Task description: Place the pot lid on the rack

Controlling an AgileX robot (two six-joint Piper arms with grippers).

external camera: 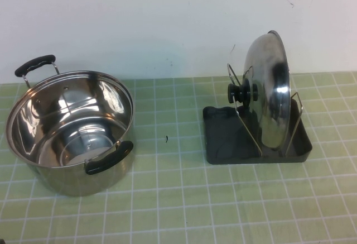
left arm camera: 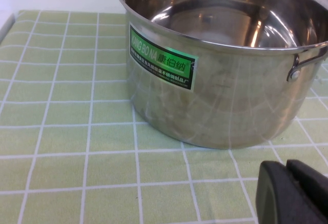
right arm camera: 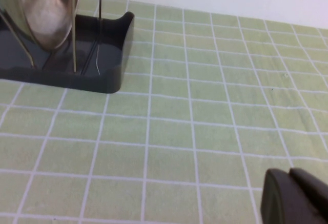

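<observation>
The round, shallow-domed shiny steel pot lid (external camera: pixel 270 90) stands on edge in the rack (external camera: pixel 254 143), a dark grey rectangular tray with thin silver wire loops rising from it. The lid sits between the wires, tilted slightly, its black round knob (external camera: pixel 241 92) facing the deep stainless steel pot (external camera: pixel 70 129) with two black handles. Pot and rack stand well apart on the pale green checked tablecloth (external camera: pixel 178 199).

The left gripper (left arm camera: pixel 292 193) is low over the cloth, just beside the pot's outer wall but apart from it; its black fingers are pressed together with nothing between them. The pot's green label (left arm camera: pixel 161 57) lies ahead of it and off to one side, and a handle rivet (left arm camera: pixel 294 74) shows almost directly beyond it.

The right gripper (right arm camera: pixel 294 198) also hangs low over the cloth, clenched and empty. The rack's tray (right arm camera: pixel 66 62) is well away ahead of it and off to one side, with the lid's lower rim (right arm camera: pixel 43 11) resting between the upright wires. Neither gripper appears in the high view, and neither touches lid, rack or pot
</observation>
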